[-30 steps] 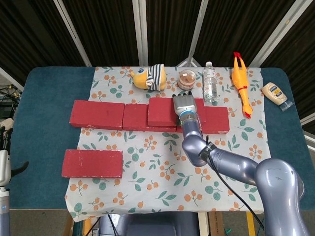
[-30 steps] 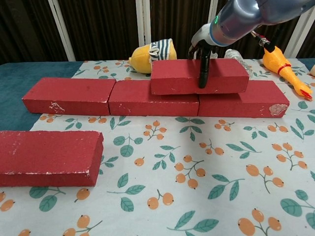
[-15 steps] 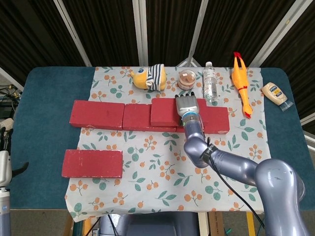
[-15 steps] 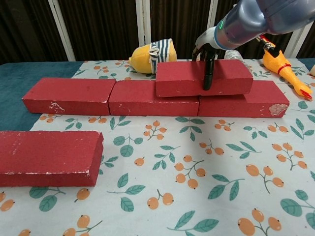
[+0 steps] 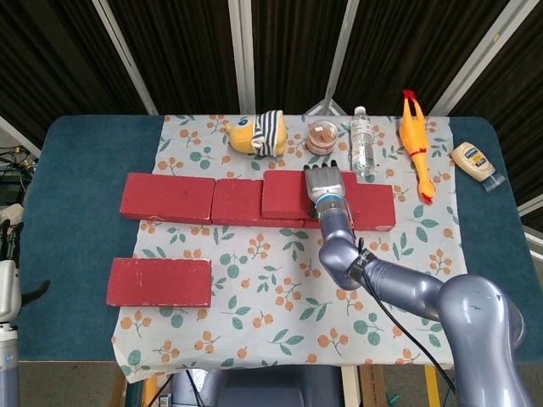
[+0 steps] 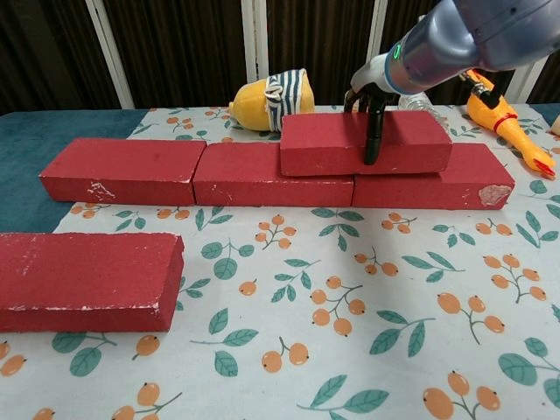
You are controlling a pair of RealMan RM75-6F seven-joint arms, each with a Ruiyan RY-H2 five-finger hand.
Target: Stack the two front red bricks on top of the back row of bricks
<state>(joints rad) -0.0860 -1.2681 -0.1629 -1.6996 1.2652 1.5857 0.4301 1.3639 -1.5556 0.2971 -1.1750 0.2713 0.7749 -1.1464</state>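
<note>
Three red bricks form the back row (image 5: 167,197) (image 6: 122,169) across the floral cloth. A red brick (image 5: 284,193) (image 6: 325,143) lies on top of that row, over the seam between the middle and right bricks. My right hand (image 5: 325,182) (image 6: 372,96) grips it from above, with one finger (image 6: 374,131) down its front face. The other front red brick (image 5: 159,282) (image 6: 87,280) lies flat at the near left of the cloth. My left hand (image 5: 7,242) shows only as a sliver at the far left edge, off the cloth; how its fingers stand is unclear.
Behind the row stand a striped yellow plush toy (image 5: 254,134), a small jar (image 5: 321,137), a water bottle (image 5: 362,140) and a rubber chicken (image 5: 415,136). A mayonnaise bottle (image 5: 473,161) lies at the far right on the blue table (image 5: 76,153).
My right hand has carried the top brick a little to the right and lowered it onto the back row. The front brick and left arm have not moved.
</note>
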